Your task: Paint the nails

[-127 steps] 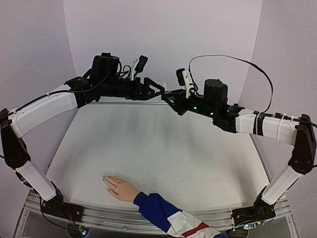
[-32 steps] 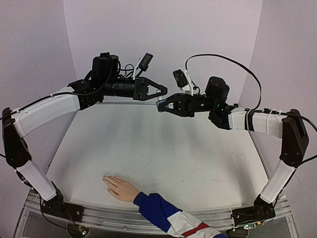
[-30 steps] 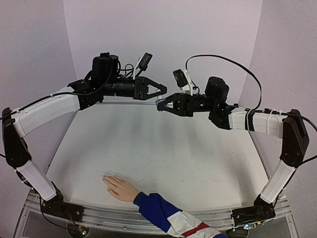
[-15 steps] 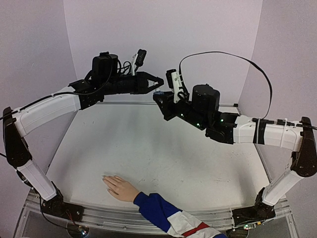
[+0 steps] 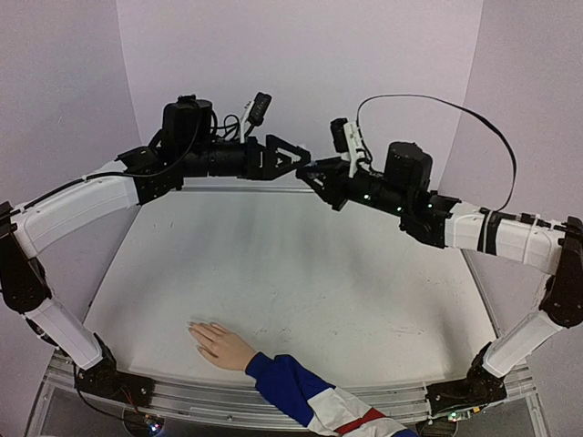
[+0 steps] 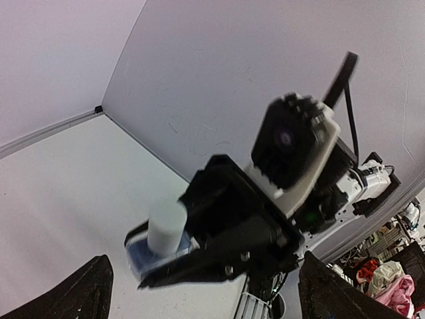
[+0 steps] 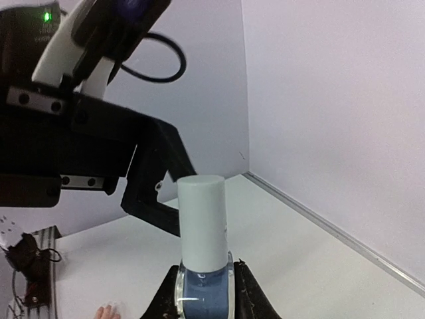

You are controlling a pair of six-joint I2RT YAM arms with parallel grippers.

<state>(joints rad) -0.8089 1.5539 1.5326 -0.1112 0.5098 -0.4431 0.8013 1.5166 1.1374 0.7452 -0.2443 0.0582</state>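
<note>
White table (image 5: pixel 301 273), pale hand (image 5: pixel 221 344) in blue-white-red sleeve (image 5: pixel 310 396) flat near its front edge

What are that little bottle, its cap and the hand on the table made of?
Bottle: likely glass. It is clear and glossy, and blue liquid shows through it.
Cap: probably plastic. It is plain white, matte and smooth.
Hand: looks like rubber or plastic, with an even pale flesh tone and a dull surface. It is too small here to be sure.
</note>
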